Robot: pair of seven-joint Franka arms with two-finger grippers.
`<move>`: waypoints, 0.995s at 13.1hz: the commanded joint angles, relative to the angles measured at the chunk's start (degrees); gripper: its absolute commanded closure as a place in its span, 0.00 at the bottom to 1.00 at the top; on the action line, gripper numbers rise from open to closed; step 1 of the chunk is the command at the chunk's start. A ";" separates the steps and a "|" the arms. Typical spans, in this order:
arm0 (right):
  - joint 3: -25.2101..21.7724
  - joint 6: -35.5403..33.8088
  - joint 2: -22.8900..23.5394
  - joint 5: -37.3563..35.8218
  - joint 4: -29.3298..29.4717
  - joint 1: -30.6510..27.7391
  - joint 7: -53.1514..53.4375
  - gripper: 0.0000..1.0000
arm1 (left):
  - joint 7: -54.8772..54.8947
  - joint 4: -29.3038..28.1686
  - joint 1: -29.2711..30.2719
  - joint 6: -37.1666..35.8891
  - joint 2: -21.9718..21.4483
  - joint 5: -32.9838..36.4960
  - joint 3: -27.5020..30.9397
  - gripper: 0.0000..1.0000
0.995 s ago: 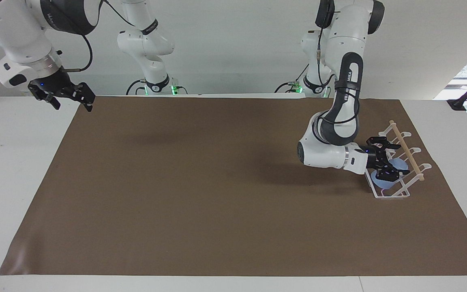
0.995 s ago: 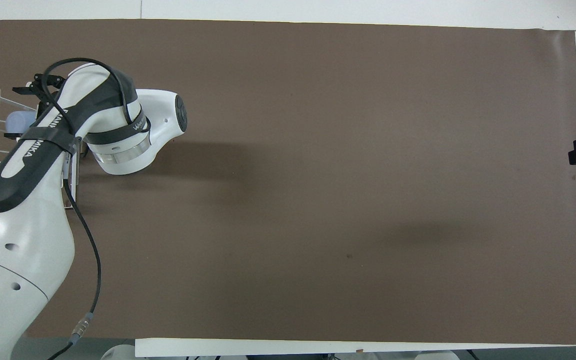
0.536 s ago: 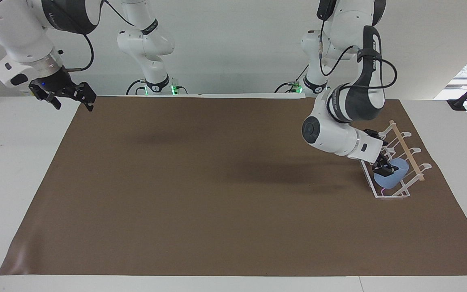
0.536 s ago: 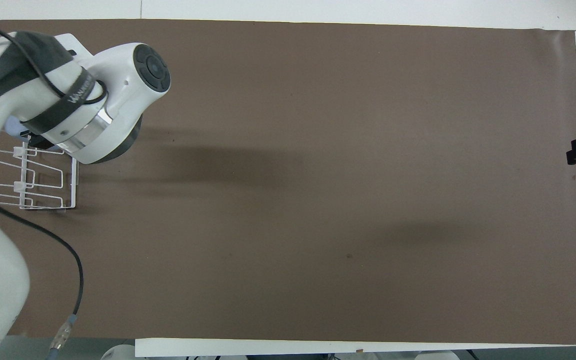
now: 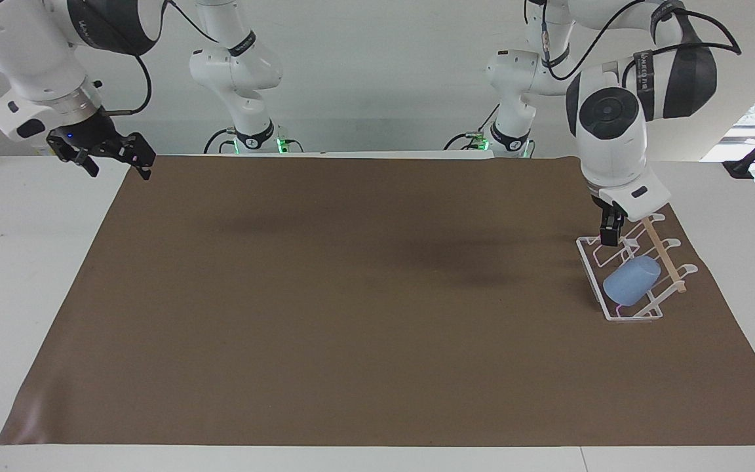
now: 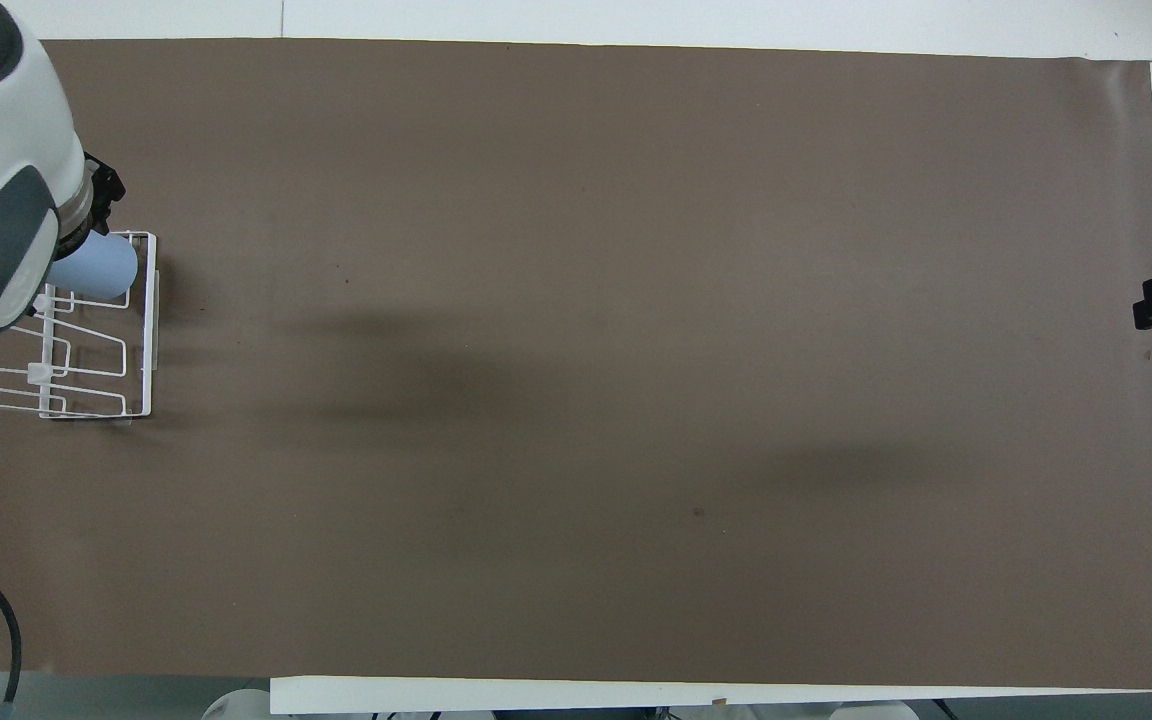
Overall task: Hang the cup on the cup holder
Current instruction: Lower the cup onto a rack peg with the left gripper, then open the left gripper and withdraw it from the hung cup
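The light-blue cup (image 5: 631, 280) sits tilted on a prong of the cup holder (image 5: 590, 269), a white wire rack with a wooden rod (image 5: 662, 252) across its top. The cup is at the rack's end farther from the robots. In the overhead view the cup (image 6: 94, 266) and the rack (image 6: 146, 330) show partly under the left arm. My left gripper (image 5: 609, 235) hangs pointing down over the rack's farther end, clear of the cup and empty. My right gripper (image 5: 115, 160) waits open and empty over the table's edge at the right arm's end.
A brown mat (image 5: 351, 295) covers most of the white table (image 5: 23, 262). The rack stands near the mat's edge at the left arm's end. A black mount (image 5: 741, 167) sits on the table near that corner.
My left gripper has let go of the cup, lifted up and drawn back toward the robots. The cup stays on the rack. The right arm has not moved.
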 commanded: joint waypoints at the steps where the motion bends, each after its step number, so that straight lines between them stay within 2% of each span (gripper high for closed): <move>1: -0.12 -0.91 -0.41 1.14 0.25 -0.20 -0.99 0.00 | 19.19 -1.26 2.10 3.27 -3.90 -6.74 0.04 0.00; 5: -0.12 -0.91 -0.41 1.14 0.25 -0.20 -0.99 0.00 | 41.52 0.24 6.49 3.73 -5.40 -12.55 0.22 0.00; 7: -0.12 -0.91 -0.41 1.14 0.25 -0.20 -0.99 0.00 | 54.89 1.46 10.26 2.58 -5.58 -18.41 0.13 0.00; 11: -0.12 -0.91 -0.41 1.14 0.25 -0.20 -0.99 0.00 | 67.65 5.06 12.12 -2.08 -4.61 -25.63 0.13 0.00; 13: -0.12 -0.91 -0.41 1.14 0.25 -0.20 -0.99 0.00 | 73.82 5.69 12.12 -4.53 -4.52 -25.31 0.05 0.00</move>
